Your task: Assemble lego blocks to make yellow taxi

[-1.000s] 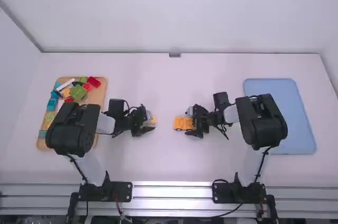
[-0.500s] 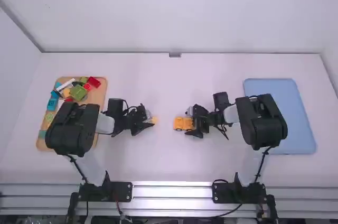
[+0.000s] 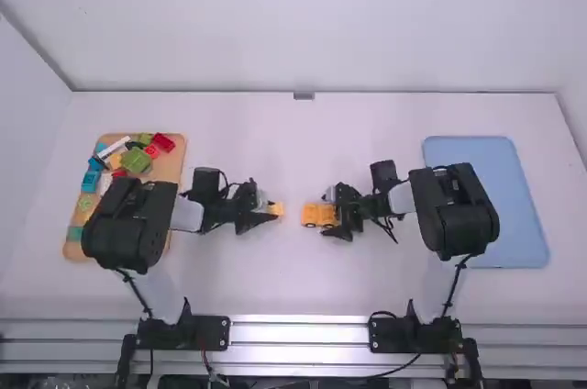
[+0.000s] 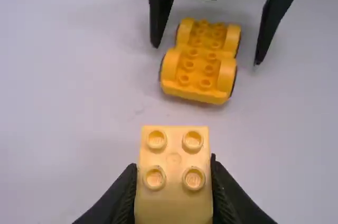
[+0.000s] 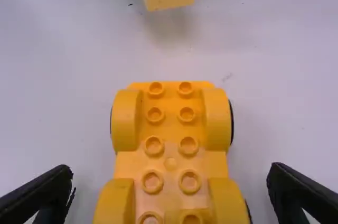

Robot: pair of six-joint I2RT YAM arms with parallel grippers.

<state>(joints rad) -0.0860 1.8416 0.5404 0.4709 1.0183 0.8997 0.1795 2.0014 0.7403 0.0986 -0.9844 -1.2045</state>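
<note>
Now for the stacking step

The step in hand looks to be adding a body piece to the taxi's wheeled base. Just left of the middle of the high view, the left gripper [image 4: 173,164] is closed around a yellow block [image 4: 174,200], one finger against either side, the block's four studs bare. The block appears to be held a little off the table.

Just right of the middle in that same view is the wheeled base [image 5: 170,150], resting on the table with its studs up and nothing stacked on them. The right gripper [image 5: 170,172] has its fingers well apart, one on either side of the base, with a gap at both, so it grips nothing.

The next move probably calls for the block to travel right across the frame until it is over the base, square to the rows of studs, then press down. Which studs it is meant for, I cannot tell. Closing the right gripper on the base first would likely help, since a loose base on wheels could roll or turn under the push. A block set down askew might catch on a fender rather than seat.
</note>
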